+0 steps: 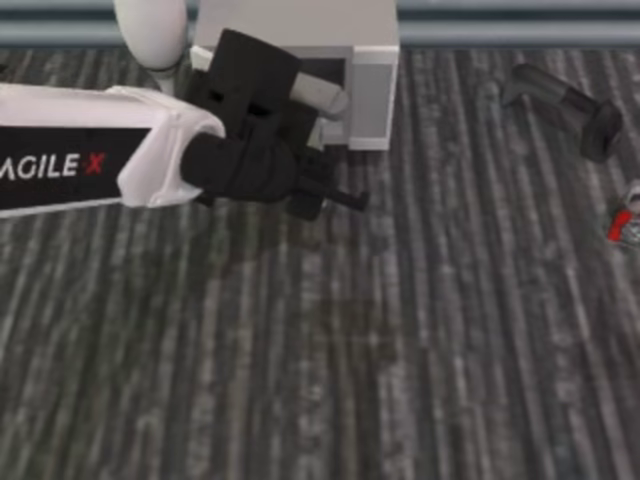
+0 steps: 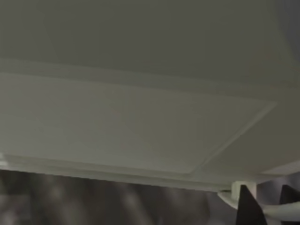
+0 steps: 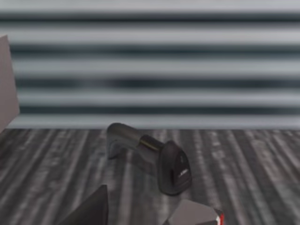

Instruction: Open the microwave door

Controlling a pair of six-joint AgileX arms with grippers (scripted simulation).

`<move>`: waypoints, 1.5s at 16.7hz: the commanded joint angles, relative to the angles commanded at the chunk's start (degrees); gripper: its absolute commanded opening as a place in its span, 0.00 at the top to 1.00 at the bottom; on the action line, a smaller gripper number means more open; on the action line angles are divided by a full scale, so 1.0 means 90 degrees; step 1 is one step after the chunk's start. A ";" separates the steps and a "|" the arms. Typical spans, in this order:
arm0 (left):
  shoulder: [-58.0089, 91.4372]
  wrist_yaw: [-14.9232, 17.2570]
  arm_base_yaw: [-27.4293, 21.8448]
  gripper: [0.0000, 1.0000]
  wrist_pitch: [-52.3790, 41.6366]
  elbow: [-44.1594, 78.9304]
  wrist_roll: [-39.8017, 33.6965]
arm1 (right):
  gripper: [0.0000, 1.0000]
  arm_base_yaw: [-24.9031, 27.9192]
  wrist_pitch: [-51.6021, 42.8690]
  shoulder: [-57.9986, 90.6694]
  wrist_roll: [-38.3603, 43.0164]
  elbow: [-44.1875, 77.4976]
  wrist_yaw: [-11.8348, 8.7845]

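The microwave (image 1: 300, 25) stands at the back middle of the table, its control strip (image 1: 372, 95) facing forward. My left arm reaches in from the left, and its black wrist covers most of the microwave door. In the left wrist view the microwave door (image 2: 117, 122) fills the frame, with the pale handle (image 2: 276, 213) at its far edge. My left gripper (image 2: 268, 204) is shut on that handle (image 1: 322, 97), one dark fingertip on each side. How far the door stands ajar is hidden. My right gripper (image 3: 93, 211) is parked off the right side and shows only as a dark edge.
A black handheld scanner (image 1: 565, 105) lies at the back right, also seen in the right wrist view (image 3: 154, 159). A small grey and red object (image 1: 622, 225) sits at the right edge. A white rounded body (image 1: 150, 30) stands left of the microwave.
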 joint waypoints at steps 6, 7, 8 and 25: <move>-0.0011 0.0028 0.0016 1.00 0.0002 -0.0030 0.0041 | 0.00 0.0000 0.0000 0.0000 0.0000 0.0000 0.0000; -0.0011 0.0028 0.0016 1.00 0.0002 -0.0030 0.0041 | 0.00 0.0000 0.0000 0.0000 0.0000 0.0000 0.0000; -0.0011 0.0028 0.0016 1.00 0.0002 -0.0030 0.0041 | 0.00 0.0000 0.0000 0.0000 0.0000 0.0000 0.0000; -0.0011 0.0028 0.0016 1.00 0.0002 -0.0030 0.0041 | 0.00 0.0000 0.0000 0.0000 0.0000 0.0000 0.0000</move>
